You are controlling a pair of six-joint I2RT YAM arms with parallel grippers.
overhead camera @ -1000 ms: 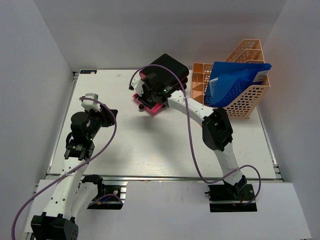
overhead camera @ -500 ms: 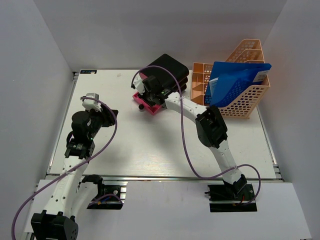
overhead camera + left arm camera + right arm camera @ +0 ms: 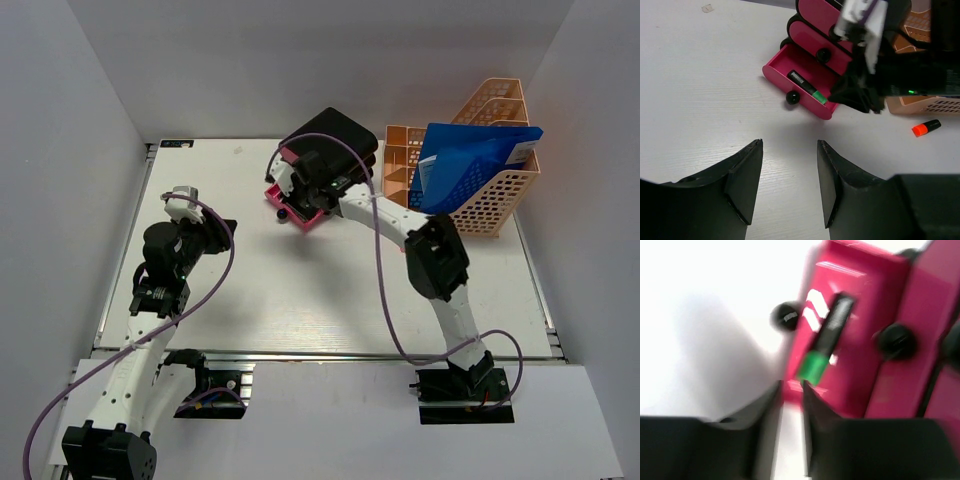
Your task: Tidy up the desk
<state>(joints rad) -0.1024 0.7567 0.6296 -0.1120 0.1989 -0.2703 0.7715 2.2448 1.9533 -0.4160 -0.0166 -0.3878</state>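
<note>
The white tabletop (image 3: 300, 290) lies flat under both my arms, long sides running left to right along the silver rail (image 3: 320, 358) at its near edge. A black-and-pink drawer box (image 3: 340, 135) stands mid far edge, and a peach mesh rack (image 3: 490, 200) with a blue folder (image 3: 470, 165) sits in the far right corner. One pink drawer (image 3: 810, 97) stands open with a green-capped black marker (image 3: 807, 86) inside (an orange-capped marker (image 3: 926, 128) lies loose by the rack). My right fingers (image 3: 765, 410) hang over the drawer's front, narrowly parted with nothing between, and my left fingers (image 3: 747, 175) stand apart, empty, above the left side.
</note>
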